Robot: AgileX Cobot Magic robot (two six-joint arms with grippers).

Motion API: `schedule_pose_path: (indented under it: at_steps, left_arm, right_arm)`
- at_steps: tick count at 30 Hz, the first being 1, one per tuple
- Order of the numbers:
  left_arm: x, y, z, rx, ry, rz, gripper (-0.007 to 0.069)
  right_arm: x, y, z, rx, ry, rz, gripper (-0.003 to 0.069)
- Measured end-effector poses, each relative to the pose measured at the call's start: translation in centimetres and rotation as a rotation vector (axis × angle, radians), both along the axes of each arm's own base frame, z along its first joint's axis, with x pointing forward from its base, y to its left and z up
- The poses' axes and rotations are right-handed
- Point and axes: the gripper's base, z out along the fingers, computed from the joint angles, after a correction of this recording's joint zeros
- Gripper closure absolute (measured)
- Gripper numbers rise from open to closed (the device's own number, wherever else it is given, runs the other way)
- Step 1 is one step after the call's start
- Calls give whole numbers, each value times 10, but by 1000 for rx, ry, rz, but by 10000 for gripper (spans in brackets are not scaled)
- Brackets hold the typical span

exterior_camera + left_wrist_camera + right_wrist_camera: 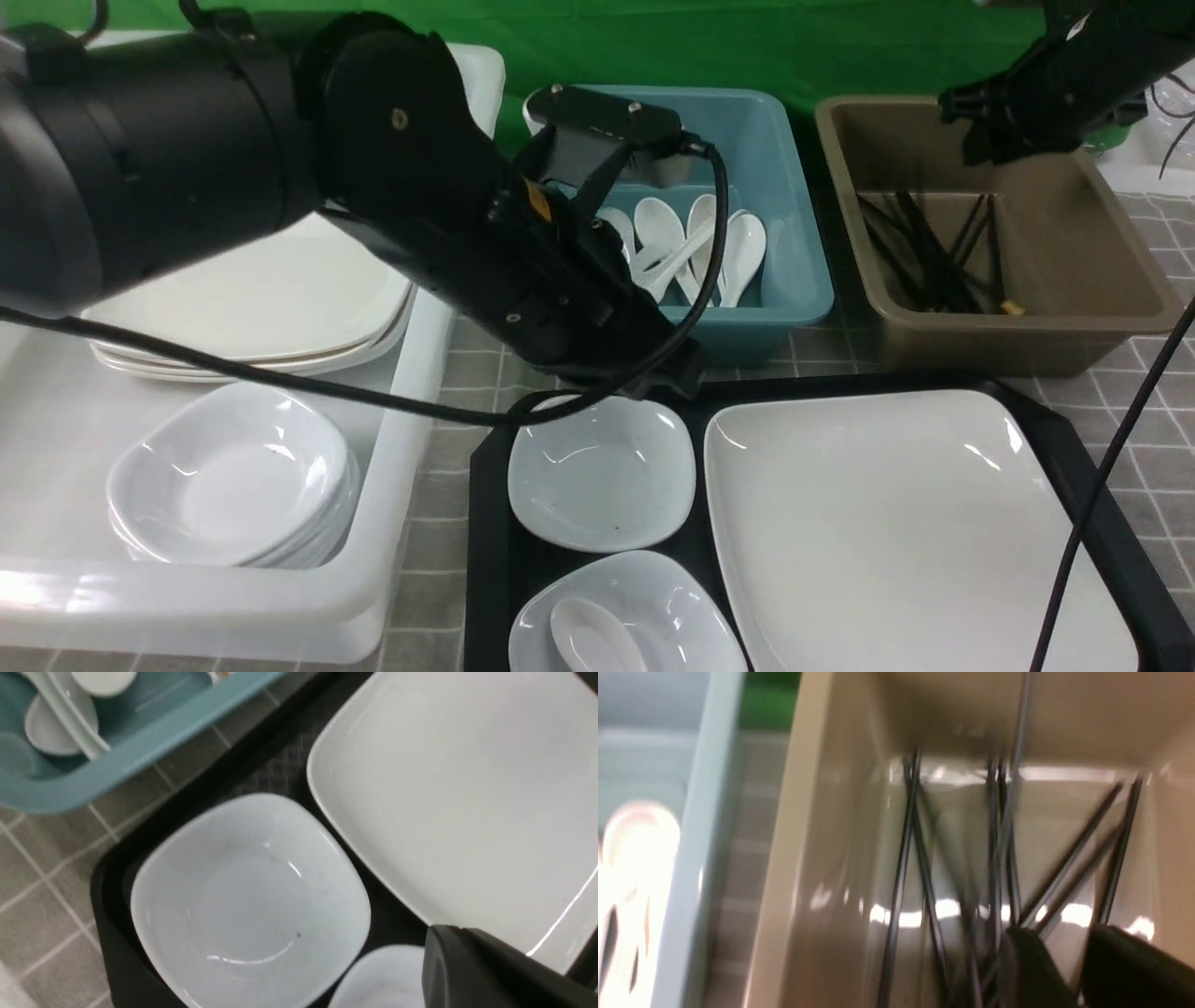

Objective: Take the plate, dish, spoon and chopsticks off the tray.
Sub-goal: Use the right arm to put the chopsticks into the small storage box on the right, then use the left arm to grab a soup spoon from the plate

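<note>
Glossy white spoon (588,637) lies in a dish (674,597); left pincer (462,961) closed, right pincer (1059,947) parted over black chopsticks (901,858).

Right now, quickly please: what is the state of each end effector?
Left end effector: closed, nothing seen in it.
Right end effector: open, empty, over the brown plastic tub of thin black chopsticks.

1. plate (896,523): glossy white, smooth, ceramic look.
2. spoon (588,639): same glossy white glaze.
3. tray (485,560): black plastic, matt, finely textured.
4. chopsticks (924,252): black, slight sheen.
5. brown tub (1102,252): smooth shiny plastic.
</note>
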Motion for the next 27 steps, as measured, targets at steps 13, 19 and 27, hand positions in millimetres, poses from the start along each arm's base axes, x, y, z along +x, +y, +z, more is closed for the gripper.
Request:
schedule_pose_path:
  at_steps: [13,19,27]
  left_arm:
    - [-29,-1,-11,68,298,-7,620]
    - [-72,-34,-27,171,309,-94,620]
    - [-94,-61,-50,294,228,-305,543]
  right_arm:
    - [-85,15,43,44,269,127,630]
    - [-174,40,57,18,304,285,631]
    - [-267,45,53,6,251,360,632]
